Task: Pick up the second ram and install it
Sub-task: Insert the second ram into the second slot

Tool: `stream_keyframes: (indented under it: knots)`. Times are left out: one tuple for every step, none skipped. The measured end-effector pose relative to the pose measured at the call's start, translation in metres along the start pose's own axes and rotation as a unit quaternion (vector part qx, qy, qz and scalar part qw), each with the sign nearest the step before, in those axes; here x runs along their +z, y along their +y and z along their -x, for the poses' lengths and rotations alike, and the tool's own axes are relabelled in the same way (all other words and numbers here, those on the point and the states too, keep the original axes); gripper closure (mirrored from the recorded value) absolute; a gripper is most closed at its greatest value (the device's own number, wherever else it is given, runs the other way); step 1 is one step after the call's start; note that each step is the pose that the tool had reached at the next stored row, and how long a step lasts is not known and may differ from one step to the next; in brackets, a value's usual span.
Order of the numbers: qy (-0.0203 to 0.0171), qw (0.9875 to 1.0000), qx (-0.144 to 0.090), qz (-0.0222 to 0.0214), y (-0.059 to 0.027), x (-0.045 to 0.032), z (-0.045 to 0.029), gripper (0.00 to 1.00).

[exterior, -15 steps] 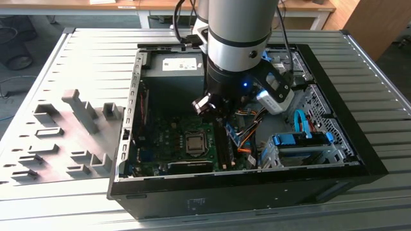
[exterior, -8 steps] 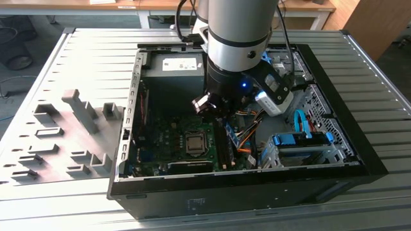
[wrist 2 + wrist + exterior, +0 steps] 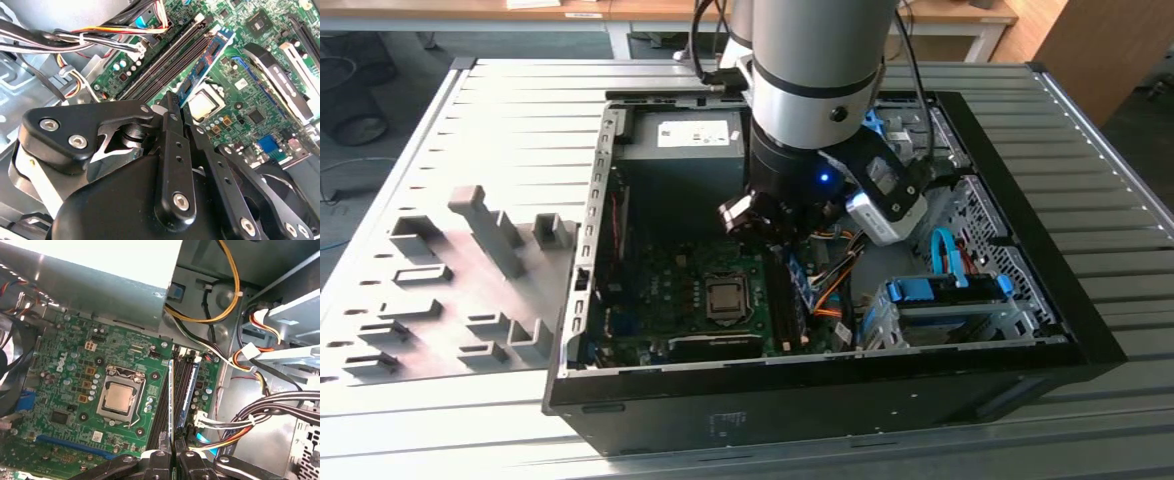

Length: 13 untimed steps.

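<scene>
My gripper (image 3: 767, 228) hangs inside the open computer case (image 3: 827, 400), over the memory slots beside the processor socket (image 3: 726, 296). In the first wrist view the gripper (image 3: 172, 460) is shut on the second ram (image 3: 172, 400), a thin dark stick seen edge-on and running along the slots. The second wrist view shows that stick's (image 3: 207, 60) blue face with dark chips, reaching out from the fingertips (image 3: 172, 100) next to the socket (image 3: 204, 104). Whether it sits in a slot I cannot tell. A look-alike stick (image 3: 192, 390) stands two slots away.
Bundled cables (image 3: 270, 410) lie close beside the slots, toward the drive cage (image 3: 941, 300). The power supply (image 3: 687, 135) fills the far end of the case. Grey fixture blocks (image 3: 467, 270) sit on the slatted table at the exterior view's left.
</scene>
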State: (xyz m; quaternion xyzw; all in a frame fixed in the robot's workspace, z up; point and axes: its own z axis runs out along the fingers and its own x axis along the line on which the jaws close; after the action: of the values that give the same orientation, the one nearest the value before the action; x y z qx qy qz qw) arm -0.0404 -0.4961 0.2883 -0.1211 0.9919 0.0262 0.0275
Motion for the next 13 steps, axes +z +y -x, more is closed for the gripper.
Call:
stream_keyframes:
  knots:
    - [-0.0002, 1.0, 0.004, -0.0002, 0.0, 0.0, 0.0, 0.86]
    - [-0.0003, 1.0, 0.008, -0.0005, 0.0, 0.0, 0.0, 0.86]
    - [-0.0005, 0.9999, 0.011, -0.0007, 0.0, 0.0, 0.0, 0.86]
    - [-0.0007, 0.9999, 0.015, -0.001, 0.0, 0.0, 0.0, 0.86]
    - [-0.0009, 0.9998, 0.019, -0.0012, 0.0, 0.0001, 0.0, 0.86]
    - [-0.001, 0.9997, 0.023, -0.0015, 0.0, 0.0001, 0.0, 0.86]
    - [-0.0012, 0.9996, 0.027, -0.0017, 0.0, 0.0001, 0.0, 0.86]
    - [-0.0014, 0.9995, 0.031, -0.0019, 0.0, 0.0001, 0.0, 0.86]
    - [-0.0015, 0.9994, 0.034, -0.0021, 0.0, 0.0001, 0.0, 0.86]
    - [-0.0017, 0.9993, 0.038, -0.0024, 0.0, 0.0001, 0.0, 0.86]
    - [-0.0018, 0.9991, 0.041, -0.0027, 0.0, 0.0001, 0.0, 0.86]
    - [-0.002, 0.999, 0.044, -0.0029, 0.0, 0.0001, 0.0, 0.86]
    - [-0.0021, 0.9989, 0.047, -0.0031, 0.0, 0.0001, 0.0, 0.86]
